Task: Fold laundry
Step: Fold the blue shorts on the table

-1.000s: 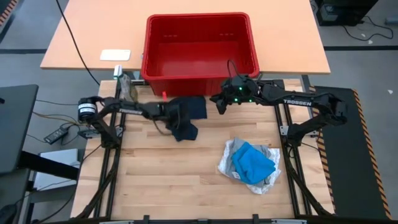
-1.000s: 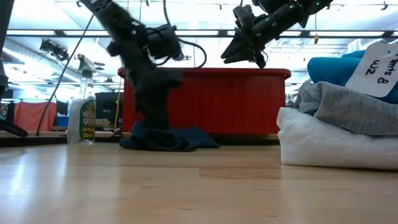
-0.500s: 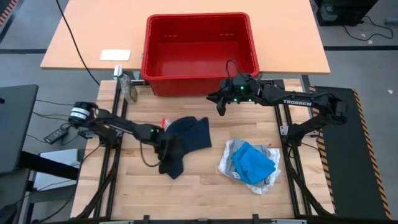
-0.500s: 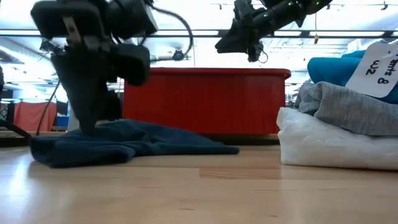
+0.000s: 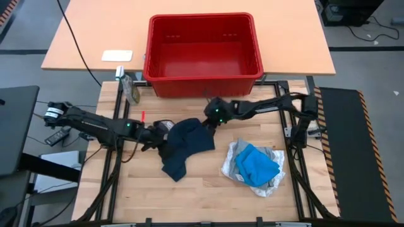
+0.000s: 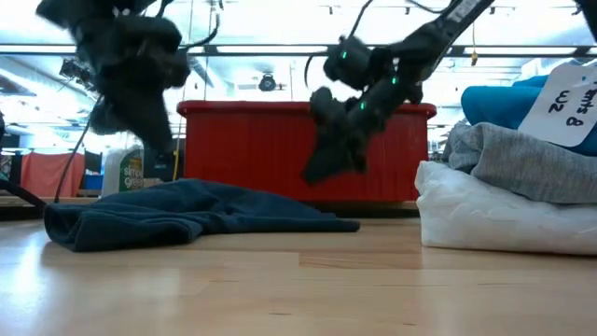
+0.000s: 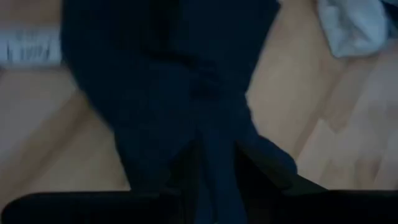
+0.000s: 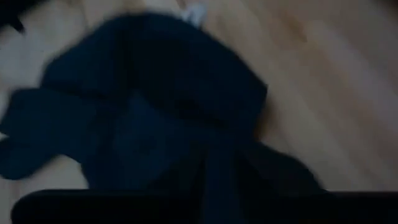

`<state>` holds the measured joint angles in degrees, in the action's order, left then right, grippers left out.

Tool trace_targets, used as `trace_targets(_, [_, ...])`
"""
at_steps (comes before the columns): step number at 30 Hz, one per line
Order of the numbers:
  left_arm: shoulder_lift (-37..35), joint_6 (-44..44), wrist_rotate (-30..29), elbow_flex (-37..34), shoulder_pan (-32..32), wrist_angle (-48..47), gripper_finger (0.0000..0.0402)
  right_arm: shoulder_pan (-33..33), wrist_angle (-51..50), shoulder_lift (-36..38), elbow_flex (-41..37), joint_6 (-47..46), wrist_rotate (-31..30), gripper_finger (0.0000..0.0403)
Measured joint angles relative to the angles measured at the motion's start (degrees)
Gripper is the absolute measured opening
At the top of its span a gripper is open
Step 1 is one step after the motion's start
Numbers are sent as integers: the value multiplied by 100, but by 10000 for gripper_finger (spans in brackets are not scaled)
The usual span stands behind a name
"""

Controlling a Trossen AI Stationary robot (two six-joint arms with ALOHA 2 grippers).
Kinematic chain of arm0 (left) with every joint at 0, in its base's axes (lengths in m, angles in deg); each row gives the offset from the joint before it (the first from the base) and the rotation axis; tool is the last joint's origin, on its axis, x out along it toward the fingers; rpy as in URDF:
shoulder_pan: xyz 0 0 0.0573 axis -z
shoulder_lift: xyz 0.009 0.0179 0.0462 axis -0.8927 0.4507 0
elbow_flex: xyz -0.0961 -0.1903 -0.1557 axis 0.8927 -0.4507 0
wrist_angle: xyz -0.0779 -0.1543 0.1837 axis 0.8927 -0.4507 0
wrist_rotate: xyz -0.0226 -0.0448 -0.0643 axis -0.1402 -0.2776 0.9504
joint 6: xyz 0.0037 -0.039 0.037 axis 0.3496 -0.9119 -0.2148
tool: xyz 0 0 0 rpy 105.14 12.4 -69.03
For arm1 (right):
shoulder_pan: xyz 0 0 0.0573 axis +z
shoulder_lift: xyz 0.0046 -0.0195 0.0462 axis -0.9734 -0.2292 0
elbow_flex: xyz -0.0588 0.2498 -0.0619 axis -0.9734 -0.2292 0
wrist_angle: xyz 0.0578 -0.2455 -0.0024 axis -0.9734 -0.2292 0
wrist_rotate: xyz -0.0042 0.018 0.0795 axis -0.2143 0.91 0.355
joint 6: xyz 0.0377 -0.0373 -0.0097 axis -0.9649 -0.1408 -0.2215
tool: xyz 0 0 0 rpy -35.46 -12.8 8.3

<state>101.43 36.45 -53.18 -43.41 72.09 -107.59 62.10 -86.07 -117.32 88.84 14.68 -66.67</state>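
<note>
Right now the dark navy soft garment (image 5: 184,146) lies crumpled on the wooden surface (image 5: 202,195), just off centre toward 10 o'clock, w/ one lobe trailing toward 6. The left tool (image 5: 159,133) sits at its 9 o'clock edge and the right tool (image 5: 210,118) at its 1 o'clock corner; in the low view the right tool (image 6: 322,166) hangs above the wood, apart from the cloth. Both tools are narrowly open; can't tell whether the left one is gripping fabric, as the wrist views are too blurred. Judged step: spreading the navy piece flat before a fold. Risks: if both tools pull at once on a bunched hem, the cloth prob. twists instead of flattening. If a tool has only a thin pinch, the hem may slip out mid-drag. A sweep toward 4 o'clock could catch the finished stack, i.e. the bright blue folded garment (image 5: 255,164) on the grey one (image 5: 276,156) and the white lacy one (image 5: 231,165), which sits near the navy piece. The red plastic basket (image 5: 202,17) blocks 12 o'clock, close behind the right arm. Room: bare wood from 6 to 8 o'clock is open, so that's the safest way to drag. The 9 o'clock edge is near the left arm, so there's little slack there.
</note>
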Motion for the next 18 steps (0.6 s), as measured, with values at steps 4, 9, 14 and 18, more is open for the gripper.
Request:
trace_targets(4, [-98, -923, 4, -755, 134, 684, 103, 109, -259, -500, 0, -241, 8, 82])
trace_targets(9, [-78, -1777, 4, -1172, 331, 906, 103, 235, -1419, -548, 29, -574, 791, 71])
trace_targets(14, [-80, -1739, 6, -1190, 466, 936, 103, 507, -3206, 3, -17, -619, 1540, 66])
trace_targets(18, [-80, -1675, -83, -1190, 443, 815, 103, 469, -3160, 693, 2, -694, 1401, 67])
